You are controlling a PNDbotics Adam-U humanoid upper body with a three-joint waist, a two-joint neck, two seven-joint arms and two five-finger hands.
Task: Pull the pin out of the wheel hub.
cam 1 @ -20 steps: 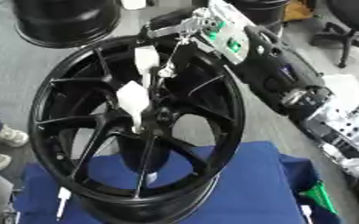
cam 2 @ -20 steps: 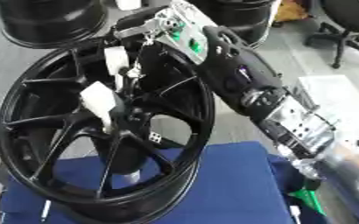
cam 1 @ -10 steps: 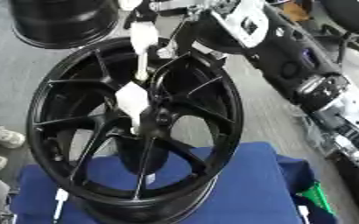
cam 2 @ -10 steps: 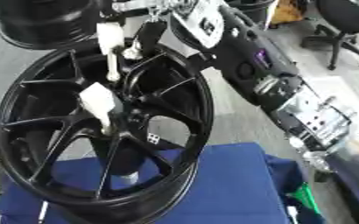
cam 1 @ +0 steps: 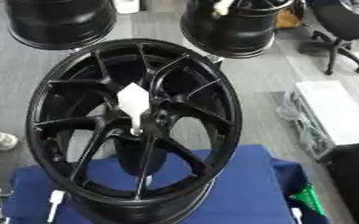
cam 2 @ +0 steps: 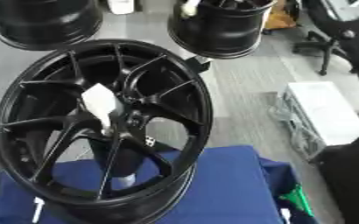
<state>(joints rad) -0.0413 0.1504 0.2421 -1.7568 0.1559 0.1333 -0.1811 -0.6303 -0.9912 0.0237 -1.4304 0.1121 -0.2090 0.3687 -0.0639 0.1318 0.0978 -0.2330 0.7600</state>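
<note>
While neither hand shows, so their fingers cannot be told, one black wheel (cam 1: pixel 133 127) stands tilted on a blue cloth (cam 1: pixel 244 192), one white pin (cam 1: pixel 134 105) in its hub; two more rims (cam 1: pixel 56 22) stand behind.

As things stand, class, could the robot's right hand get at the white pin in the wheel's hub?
Probably yes. The white pin sticks out of the front of the hub of the black wheel, facing the camera, with nothing covering it. Neither hand is in view, though, so the right hand would have to come back in first.
</note>
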